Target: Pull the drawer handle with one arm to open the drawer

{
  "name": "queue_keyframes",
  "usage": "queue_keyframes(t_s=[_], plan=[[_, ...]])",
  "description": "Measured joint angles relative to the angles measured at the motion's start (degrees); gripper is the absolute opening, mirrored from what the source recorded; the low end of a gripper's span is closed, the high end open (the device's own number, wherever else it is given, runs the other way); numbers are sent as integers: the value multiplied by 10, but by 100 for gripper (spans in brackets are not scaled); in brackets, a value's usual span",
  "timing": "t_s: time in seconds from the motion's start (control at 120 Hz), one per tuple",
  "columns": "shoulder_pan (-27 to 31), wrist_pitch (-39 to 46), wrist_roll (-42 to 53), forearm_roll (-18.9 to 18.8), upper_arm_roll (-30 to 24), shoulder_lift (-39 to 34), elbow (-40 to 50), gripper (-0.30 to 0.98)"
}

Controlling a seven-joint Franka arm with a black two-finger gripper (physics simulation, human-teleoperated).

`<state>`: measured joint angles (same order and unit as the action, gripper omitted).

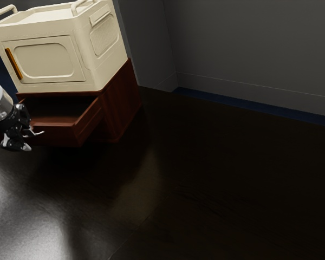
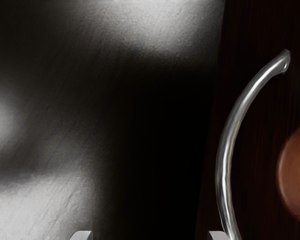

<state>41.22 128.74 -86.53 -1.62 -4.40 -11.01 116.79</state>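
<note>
In the exterior view my gripper (image 1: 26, 138) is at the far left, by the front of the dark red-brown drawer (image 1: 51, 134). That drawer stands pulled out of its cabinet, its inside showing. A curved silver handle (image 1: 37, 132) sticks out from the drawer front beside the fingers. The wrist view shows my gripper (image 2: 150, 235) open, fingertips wide apart at the lower edge. There the handle (image 2: 227, 155) curves down to one fingertip and passes by it, not between the two. Contact between them cannot be told. Behind the handle is the dark drawer front (image 2: 255, 150).
A cream box-like unit (image 1: 49, 59) with an orange-handled door sits on top of the red-brown cabinet (image 1: 119, 103). Grey walls (image 1: 249, 49) rise behind. Dark glossy floor (image 1: 206, 189) spreads in front. A rounded reddish-brown shape (image 2: 296, 172) lies beyond the handle in the wrist view.
</note>
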Motion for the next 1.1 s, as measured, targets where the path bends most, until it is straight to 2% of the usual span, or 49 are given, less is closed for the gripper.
queue_keyframes(t_s=[0.175,0.242,0.342,0.475,0.55,0.642,0.758,0.908,1.1], plan=[[-3,-1,4,-1,0,-2,-26,26],[-8,-21,6,-4,-3,-1,-75,26],[-43,-116,7,-4,-5,1,-206,29],[-119,-285,4,22,2,-17,-306,47],[-175,-360,3,30,12,-39,-299,53],[-214,-429,2,30,15,-56,-265,59],[-244,-447,1,30,16,-56,-195,63],[-272,-459,-4,31,44,-48,-187,66],[-268,-466,-7,29,47,-50,-182,67]])
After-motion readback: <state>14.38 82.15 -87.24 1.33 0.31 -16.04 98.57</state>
